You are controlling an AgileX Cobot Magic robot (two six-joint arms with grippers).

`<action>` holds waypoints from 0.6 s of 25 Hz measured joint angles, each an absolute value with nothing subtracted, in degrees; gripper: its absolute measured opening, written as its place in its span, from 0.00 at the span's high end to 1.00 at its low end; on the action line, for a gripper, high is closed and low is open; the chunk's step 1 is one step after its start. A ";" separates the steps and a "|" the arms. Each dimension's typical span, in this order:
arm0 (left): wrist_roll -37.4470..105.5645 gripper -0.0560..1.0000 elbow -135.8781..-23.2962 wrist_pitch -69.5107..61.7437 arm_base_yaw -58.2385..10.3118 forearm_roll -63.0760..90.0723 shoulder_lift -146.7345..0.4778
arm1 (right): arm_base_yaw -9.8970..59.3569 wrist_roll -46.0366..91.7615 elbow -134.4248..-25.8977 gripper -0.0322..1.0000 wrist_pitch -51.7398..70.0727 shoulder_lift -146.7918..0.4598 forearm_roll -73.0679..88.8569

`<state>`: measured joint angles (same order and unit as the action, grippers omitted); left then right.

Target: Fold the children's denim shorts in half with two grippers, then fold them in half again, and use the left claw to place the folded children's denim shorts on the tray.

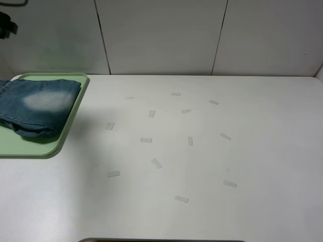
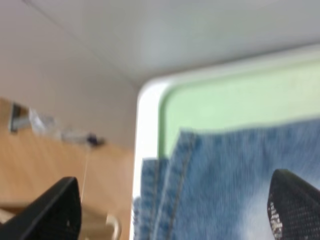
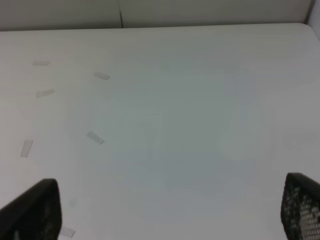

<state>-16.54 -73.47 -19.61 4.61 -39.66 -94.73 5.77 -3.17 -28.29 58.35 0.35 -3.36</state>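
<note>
The folded denim shorts (image 1: 35, 107) lie on the pale green tray (image 1: 70, 121) at the far left of the table. Only a bit of the left arm shows in the exterior high view, at the top left edge. In the left wrist view the left claw (image 2: 172, 212) is open and empty, its two black fingers (image 2: 295, 202) apart above the shorts (image 2: 225, 175) and the tray's corner (image 2: 225, 105). In the right wrist view the right gripper (image 3: 170, 212) is open and empty over the bare white table (image 3: 165, 125); only its fingertips (image 3: 302, 205) show.
Several small pieces of clear tape (image 1: 156, 163) are stuck across the middle of the white table (image 1: 262, 161). A pale panelled wall (image 1: 161, 35) stands behind. Past the table's left edge, a wooden floor (image 2: 45, 160) shows in the left wrist view.
</note>
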 joint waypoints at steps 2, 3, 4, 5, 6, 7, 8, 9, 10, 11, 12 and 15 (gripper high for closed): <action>-16.54 0.24 -70.88 -19.14 4.61 -38.40 -89.50 | 5.77 -3.17 -28.29 0.33 58.35 0.35 -3.36; -16.54 0.24 -69.05 -19.02 4.61 -37.49 -87.19 | 5.77 -3.17 -28.29 0.33 58.35 0.35 -3.36; -16.47 0.24 -67.32 -18.72 4.61 -36.62 -84.36 | 5.77 -3.17 -28.29 0.33 58.35 0.35 -3.36; -16.42 0.24 -65.04 -18.21 4.61 -35.51 -81.35 | 5.77 -3.17 -28.29 0.33 58.35 0.35 -3.36; -16.28 0.23 -62.58 -17.31 4.61 -34.33 -78.18 | 5.77 -3.17 -28.29 0.33 58.35 0.35 -3.36; -16.04 0.23 -60.10 -16.33 4.61 -33.10 -75.50 | 5.77 -3.17 -28.29 0.33 58.35 0.35 -3.36; -15.85 0.23 -58.05 -14.94 4.61 -32.04 -72.21 | 5.77 -3.17 -28.29 0.33 58.35 0.35 -3.36; -15.71 0.23 -55.63 -13.65 4.61 -30.64 -68.91 | 5.77 -3.17 -28.29 0.33 58.35 0.35 -3.36; -15.59 0.23 -53.26 -12.71 4.61 -29.22 -66.17 | 5.77 -3.17 -28.29 0.33 58.35 0.35 -3.36; -15.57 0.23 -51.34 -12.01 4.61 -27.82 -62.80 | 5.77 -3.17 -28.29 0.33 58.35 0.35 -3.36; -15.52 0.23 -49.10 -11.84 4.61 -25.70 -59.33 | 5.77 -3.17 -28.29 0.33 58.35 0.35 -3.36; -14.62 0.23 -43.29 -14.07 4.61 -18.49 -49.26 | 5.77 -3.17 -28.29 0.33 58.35 0.35 -3.36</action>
